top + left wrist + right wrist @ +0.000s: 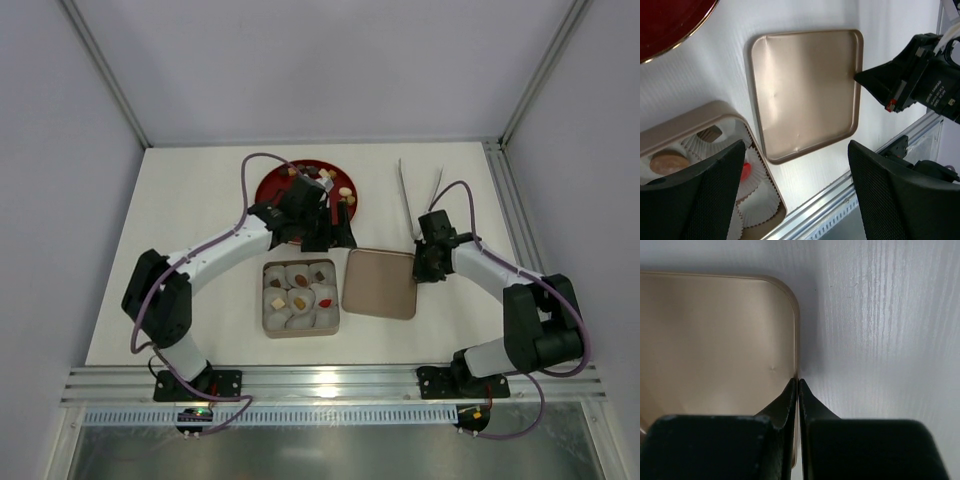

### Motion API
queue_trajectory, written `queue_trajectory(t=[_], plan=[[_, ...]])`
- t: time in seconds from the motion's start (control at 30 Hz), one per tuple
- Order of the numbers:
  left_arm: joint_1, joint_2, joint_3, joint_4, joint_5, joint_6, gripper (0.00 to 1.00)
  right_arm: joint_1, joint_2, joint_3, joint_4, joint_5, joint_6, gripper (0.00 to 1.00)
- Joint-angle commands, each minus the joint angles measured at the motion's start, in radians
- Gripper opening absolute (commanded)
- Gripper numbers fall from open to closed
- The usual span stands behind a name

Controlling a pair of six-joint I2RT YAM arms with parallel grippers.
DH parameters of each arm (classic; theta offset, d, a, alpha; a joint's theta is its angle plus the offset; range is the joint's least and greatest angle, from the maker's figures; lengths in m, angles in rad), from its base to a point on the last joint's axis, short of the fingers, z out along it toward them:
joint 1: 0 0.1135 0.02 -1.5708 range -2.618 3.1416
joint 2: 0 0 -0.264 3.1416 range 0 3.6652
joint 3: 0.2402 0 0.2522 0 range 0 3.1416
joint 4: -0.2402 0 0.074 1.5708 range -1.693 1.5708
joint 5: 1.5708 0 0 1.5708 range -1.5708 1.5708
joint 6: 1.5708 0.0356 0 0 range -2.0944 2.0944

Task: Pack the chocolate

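My right wrist view alone shows the right claw pinching the rim of the lid. Left claw wide. Chocolate in the box, more on the plate at 12 o'clock; white bench.

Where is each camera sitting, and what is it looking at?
Top: above, behind, looking down at the table; left arm and right arm show.
Left wrist: on the left arm, looking at the lid; its open fingers show.
Right wrist: on the right arm, over the lid's edge; its shut fingers show.
Shared: the lid, in all three.
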Motion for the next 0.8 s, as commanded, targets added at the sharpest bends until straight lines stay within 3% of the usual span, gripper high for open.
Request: queue_trajectory(t=[0.0,0.27,0.77], plan=[[-0.003,0.062,0.086,-0.004,0.020,0.047,0.79,-0.015,-0.060,0.057,-0.014,-0.016,-0.029,0.04],[0.029,0.211,0.184,-0.008,0.167,0.073,0.66,-0.073,-0.093,0.085,-0.034,-0.085,-0.052,0.04],[0.053,0.377,0.290,-0.027,0.252,0.081,0.66,-0.110,-0.171,0.157,-0.093,-0.133,-0.066,0.04]])
